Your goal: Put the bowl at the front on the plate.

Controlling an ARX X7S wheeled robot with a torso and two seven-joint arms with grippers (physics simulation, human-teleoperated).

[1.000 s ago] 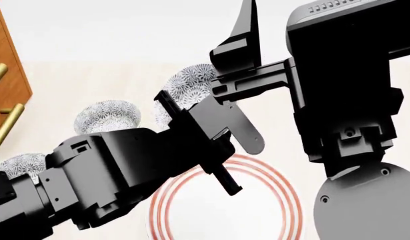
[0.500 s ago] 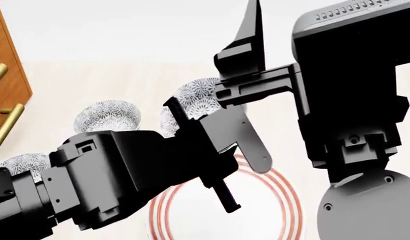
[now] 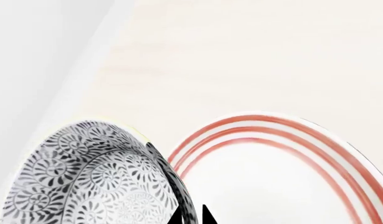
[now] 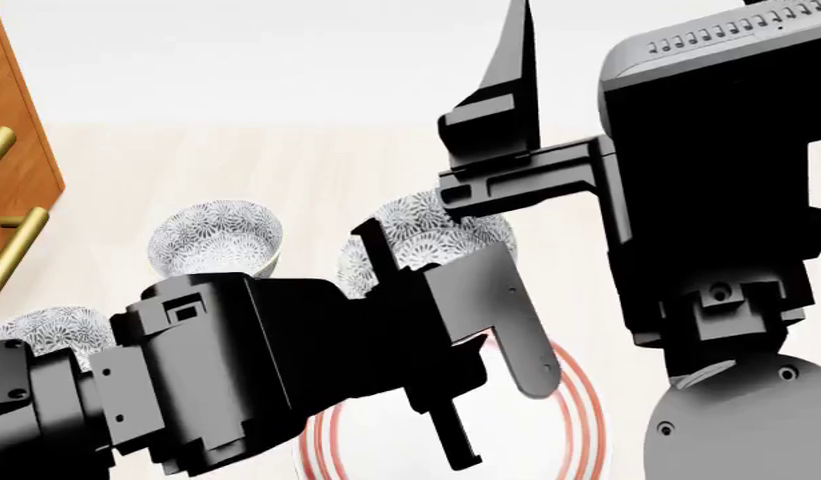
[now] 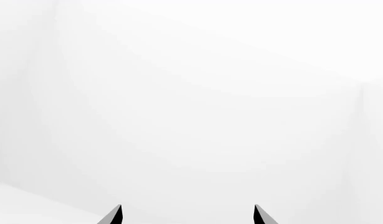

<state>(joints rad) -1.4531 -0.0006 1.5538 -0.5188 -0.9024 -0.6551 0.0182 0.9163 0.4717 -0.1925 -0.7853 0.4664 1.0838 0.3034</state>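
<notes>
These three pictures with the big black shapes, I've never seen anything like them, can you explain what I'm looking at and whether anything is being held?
It is a computer-simulated robot with two black arms, each ending in a two-fingered tool.

The wide picture comes from a camera on the robot's head, looking down past both arms. The other two come from cameras near each tool.

On the pale table sit a white plate with red rings and two patterned bowls at the left. A wooden cabinet stands at the far left edge.

The left tool grips the rim of a third bowl, one finger inside and one outside. The left wrist view shows that bowl beside the plate, not yet on it.

The right tool is open, raised, holds nothing and faces a blank white background.
</notes>
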